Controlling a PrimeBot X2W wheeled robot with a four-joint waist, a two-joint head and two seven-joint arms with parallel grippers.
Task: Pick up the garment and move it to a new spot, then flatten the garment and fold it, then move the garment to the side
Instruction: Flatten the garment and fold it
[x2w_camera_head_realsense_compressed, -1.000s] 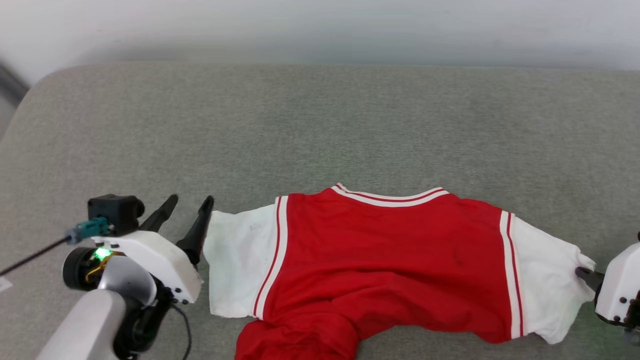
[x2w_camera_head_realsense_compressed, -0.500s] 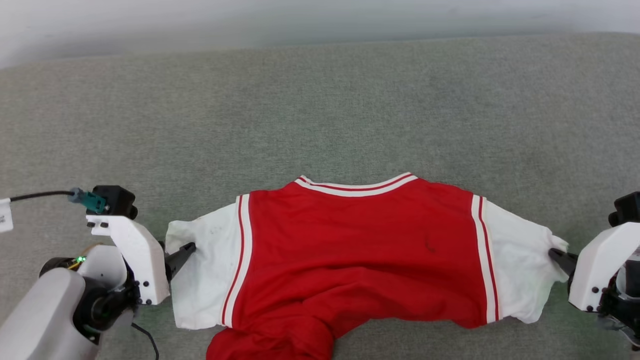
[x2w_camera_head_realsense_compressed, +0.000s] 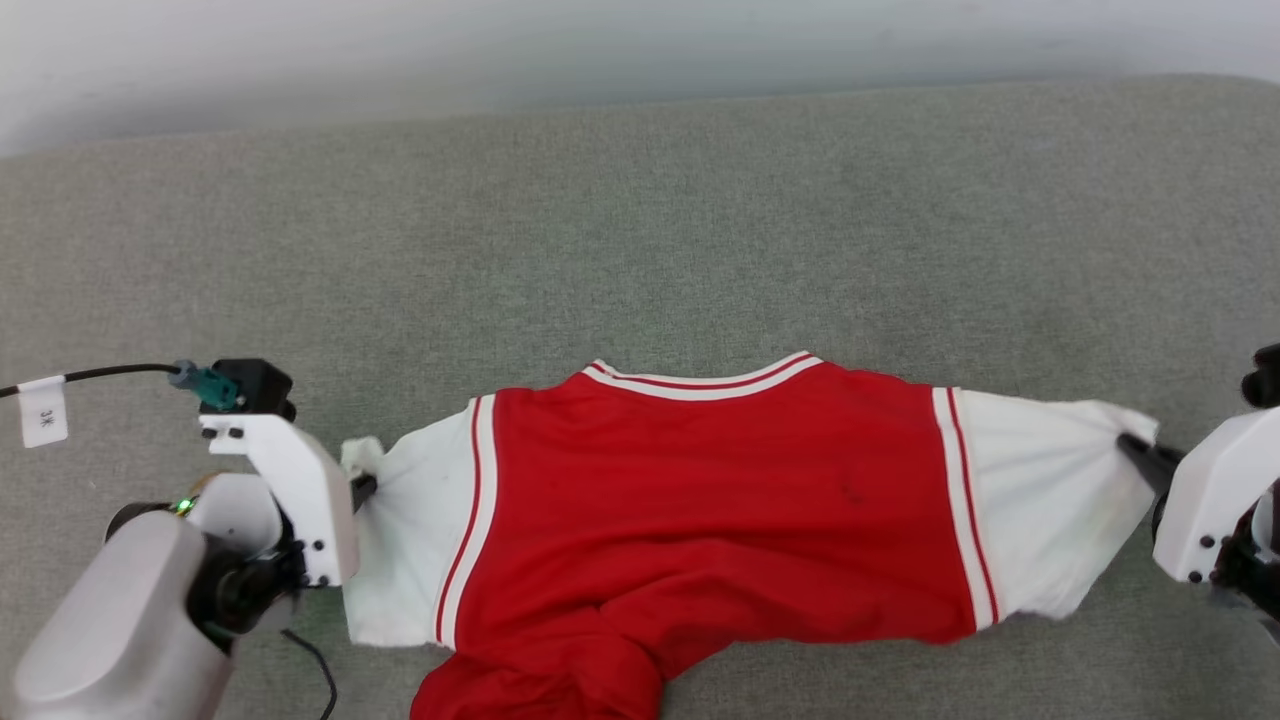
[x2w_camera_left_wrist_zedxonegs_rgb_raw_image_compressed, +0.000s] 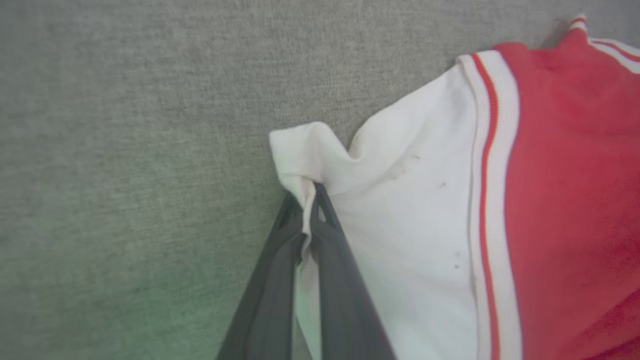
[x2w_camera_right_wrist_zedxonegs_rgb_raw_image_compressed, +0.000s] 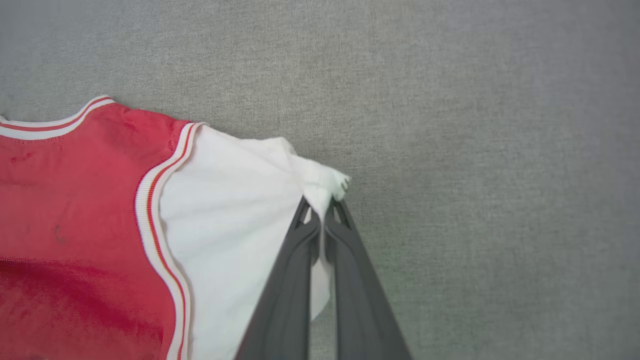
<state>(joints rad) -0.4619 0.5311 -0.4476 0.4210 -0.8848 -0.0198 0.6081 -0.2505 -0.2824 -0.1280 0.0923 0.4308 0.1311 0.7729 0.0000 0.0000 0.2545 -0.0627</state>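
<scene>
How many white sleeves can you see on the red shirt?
2. One white sleeve of the soft red shirt is pinched by the left gripper, the other by the right gripper.

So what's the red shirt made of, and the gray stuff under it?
The red shirt looks like soft, matte knit cloth: it puckers into folds where the left fingers pinch its white sleeve, and the striped trim looks ribbed. The gray stuff looks like coarse woven upholstery fabric, dull, with a fine speckled weave; what lies beneath it can't be told.
</scene>
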